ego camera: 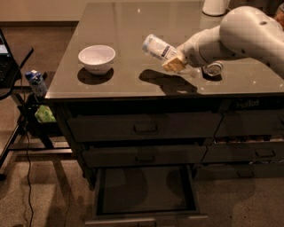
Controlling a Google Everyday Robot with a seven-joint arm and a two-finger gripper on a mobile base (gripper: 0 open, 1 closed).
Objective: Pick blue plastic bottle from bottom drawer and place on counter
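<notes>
The blue plastic bottle (159, 48), pale with a white label and dark print, is held tilted above the counter (133, 22). My gripper (174, 62) is shut on the bottle's right end, its tan fingers (173, 65) around it. The white arm reaches in from the upper right. The bottle's shadow lies on the counter just below it. The bottom drawer (144, 190) stands pulled open below the cabinet front, its dark floor bare.
A white bowl (96, 58) sits on the counter's left part. A white object (214, 6) stands at the counter's far edge. A small black side table (17, 75) at the left holds a blue-topped container (35, 82). A cable (27, 177) runs on the floor.
</notes>
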